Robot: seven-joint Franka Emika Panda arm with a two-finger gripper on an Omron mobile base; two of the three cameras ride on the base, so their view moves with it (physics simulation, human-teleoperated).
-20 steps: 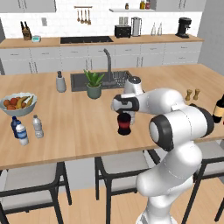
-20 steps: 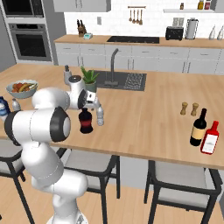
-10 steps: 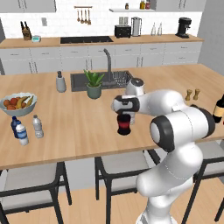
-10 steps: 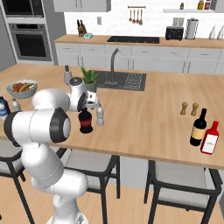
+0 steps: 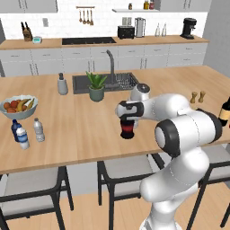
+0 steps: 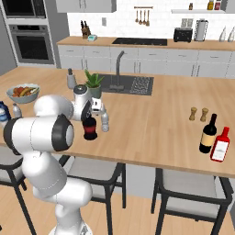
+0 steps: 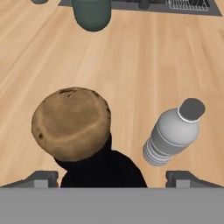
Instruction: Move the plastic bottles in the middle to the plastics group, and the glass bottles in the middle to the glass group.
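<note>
Now tool (image 7: 112,177) wide open over dark bottle (image 5: 127,129) at frame centre, holding nothing; next: lower, close on neck, carry to wine bottle (image 6: 208,134).

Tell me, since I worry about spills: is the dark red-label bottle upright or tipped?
Upright: the dark bottle stands on the counter, cork top facing the open gripper.

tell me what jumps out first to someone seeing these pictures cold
The big white arm bent low over the island, its gripper poised open right above the dark glass bottle with a red label near the counter's front edge. In the hand view, that bottle's brown cork top looms large, with a small clear plastic bottle standing beside it. At the far right end stand a slim wine bottle and a red bottle.
</note>
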